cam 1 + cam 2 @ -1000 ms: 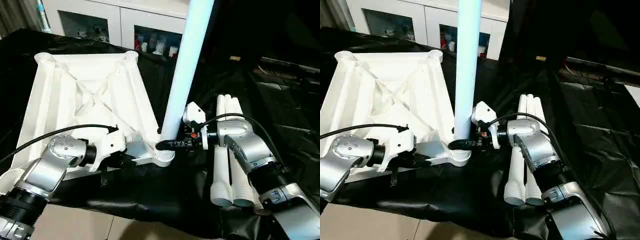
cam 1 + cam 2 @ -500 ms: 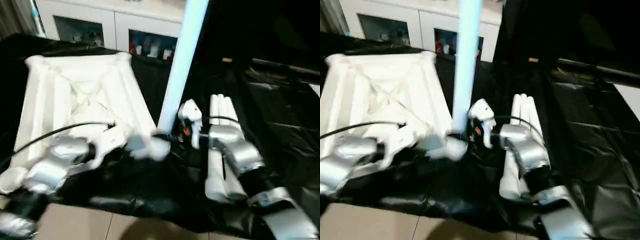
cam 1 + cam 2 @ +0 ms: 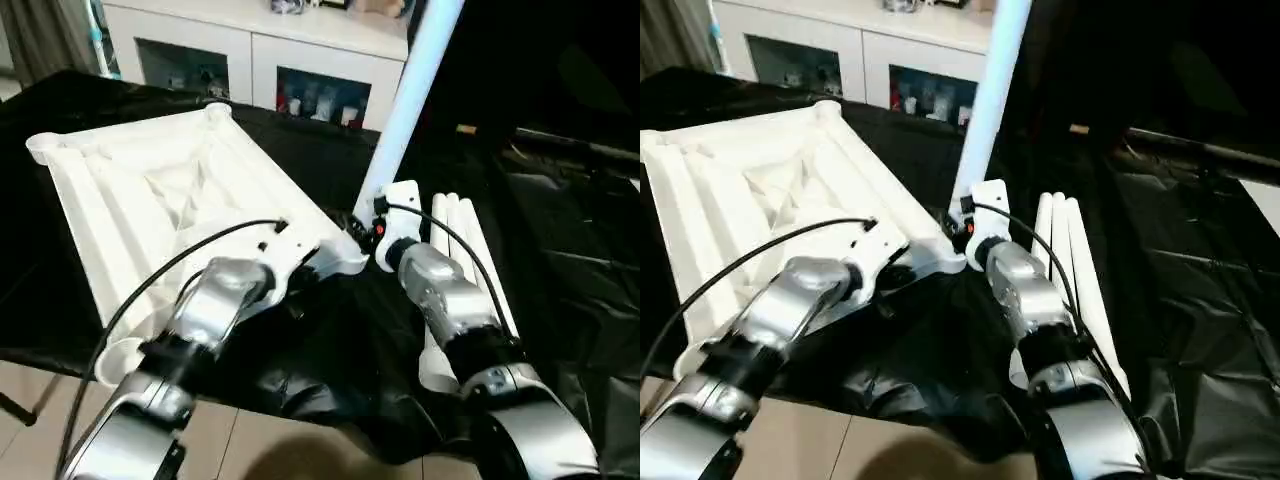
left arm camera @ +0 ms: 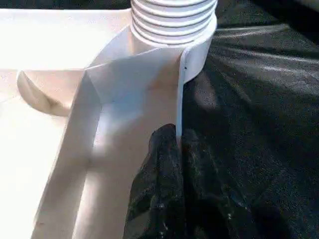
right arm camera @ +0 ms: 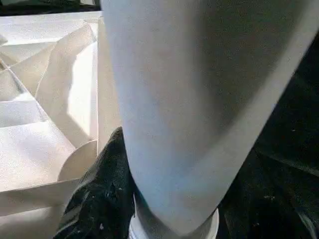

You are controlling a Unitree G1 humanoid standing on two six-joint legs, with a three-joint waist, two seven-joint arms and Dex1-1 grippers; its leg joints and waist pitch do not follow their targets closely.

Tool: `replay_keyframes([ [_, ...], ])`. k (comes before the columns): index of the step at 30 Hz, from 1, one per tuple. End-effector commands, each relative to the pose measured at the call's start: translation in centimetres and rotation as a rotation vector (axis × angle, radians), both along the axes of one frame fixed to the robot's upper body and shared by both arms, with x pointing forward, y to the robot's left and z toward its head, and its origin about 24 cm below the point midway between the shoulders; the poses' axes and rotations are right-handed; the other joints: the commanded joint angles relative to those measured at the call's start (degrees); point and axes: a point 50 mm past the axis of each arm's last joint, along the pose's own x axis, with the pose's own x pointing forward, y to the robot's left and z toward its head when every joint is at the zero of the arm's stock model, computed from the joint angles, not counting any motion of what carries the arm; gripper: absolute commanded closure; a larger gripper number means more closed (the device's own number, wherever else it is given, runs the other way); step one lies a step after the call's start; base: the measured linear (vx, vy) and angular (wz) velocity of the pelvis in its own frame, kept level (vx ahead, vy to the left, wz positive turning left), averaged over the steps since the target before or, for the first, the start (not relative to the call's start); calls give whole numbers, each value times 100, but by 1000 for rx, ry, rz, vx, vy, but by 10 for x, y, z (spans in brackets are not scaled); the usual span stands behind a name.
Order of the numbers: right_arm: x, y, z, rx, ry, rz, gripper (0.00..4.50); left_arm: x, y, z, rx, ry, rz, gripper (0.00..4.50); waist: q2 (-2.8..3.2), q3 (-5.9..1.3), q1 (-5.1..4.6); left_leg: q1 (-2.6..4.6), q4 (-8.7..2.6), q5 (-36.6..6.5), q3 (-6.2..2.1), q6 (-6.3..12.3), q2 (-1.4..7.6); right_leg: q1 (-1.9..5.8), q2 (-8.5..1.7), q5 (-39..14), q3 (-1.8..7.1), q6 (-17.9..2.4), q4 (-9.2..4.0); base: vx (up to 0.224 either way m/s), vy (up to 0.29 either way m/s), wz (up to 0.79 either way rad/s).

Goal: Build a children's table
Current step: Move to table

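Left eye view: the table top lies ribbed side up on the black-draped bench, across the left half of the frame. Compared with a second ago it sits turned, its near right corner swung up toward frame centre, though part of that shift may be the camera's. One leg stands in that corner socket, leaning to the upper right. The left gripper meets the top's edge beside the socket. The right gripper is at the leg's base. Three spare legs lie side by side on the bench, right of centre.

Right eye view: the same layout; a white cabinet stands behind the bench.

Left wrist view: the black fingers are pinched almost fully together on the thin side wall of the top, just below the threaded socket collar.

Right wrist view: one black finger lies against the side of the leg near its foot; the fingers stand about half open around the tube, consistent with a grip on it.

Judgement: the leg is seated in its socket and stays standing through the repositioning, so the first of four legs is probably fitted. The turn likely serves to tighten it or to bring another corner into reach. Three legs remain to be fitted.
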Motion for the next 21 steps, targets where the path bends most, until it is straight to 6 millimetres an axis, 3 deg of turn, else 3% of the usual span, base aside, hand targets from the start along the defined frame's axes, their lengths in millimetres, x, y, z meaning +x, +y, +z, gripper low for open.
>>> replay_keyframes([
  [1, -51, 15, -88, -63, 443, 78, 264, 10, -7, 14, 29, -87, 30, 450, 129, -36, -26, -52, -506, -2110, -70, -57, 167, -48, -484, -2661, 311, -342, -608, 0, 0, 0],
  [9, -39, 23, -72, -29, 360, 122, 264, 9, -2, 13, 37, -80, -5, 450, 112, -17, -40, -48, -519, -2347, -99, -31, 155, -94, -532, -3370, 315, -166, -696, 0, 0, 0],
  [11, -37, 22, -69, -14, 355, 120, 208, 9, -1, 14, 37, -81, -4, 450, 121, -30, -36, -32, -523, -2281, -86, -15, 163, -99, -523, -3239, 312, -179, -703, 0, 0, 0],
  [12, -33, 21, -62, 11, 330, 125, 208, 10, 1, 15, 37, -83, -4, 450, 122, -45, -32, -30, -533, -2187, -77, -10, 172, -83, -515, -3032, 306, -234, -690, 0, 0, 0],
  [14, -30, 21, -57, 22, 315, 129, 188, 10, 3, 16, 38, -85, -5, 450, 141, -82, -24, -63, -538, -1841, -60, -11, 196, -34, -510, -2413, 312, -398, -635, 0, 0, 0],
  [15, -26, 20, -52, 36, 298, 137, 178, 10, 4, 17, 39, -88, -8, 450, 146, -119, -13, -105, -540, -1417, -48, -19, 226, 24, -483, -1630, 305, -569, -536, 0, 0, 0],
  [16, -25, 20, -49, 45, 289, 142, 157, 10, 5, 18, 40, -91, -10, 450, 126, -121, -30, -121, -526, -1327, -11, 30, 204, 35, -448, -1364, 282, -685, -508, 0, 0, 0],
  [19, -21, 18, -42, 46, 268, 152, 142, 11, 8, 19, 44, -96, -13, 450, 147, -105, -54, -152, -525, -1596, 1, 24, 185, 13, -471, -1897, 283, -685, -563, 0, 0, 0],
  [21, -18, 16, -36, 51, 247, 165, 126, 11, 11, 20, 48, -100, -17, 450, 155, -137, -44, -141, -500, -1423, 22, 8, 196, 0, -480, -1727, 298, -698, -559, 0, 0, 0],
])
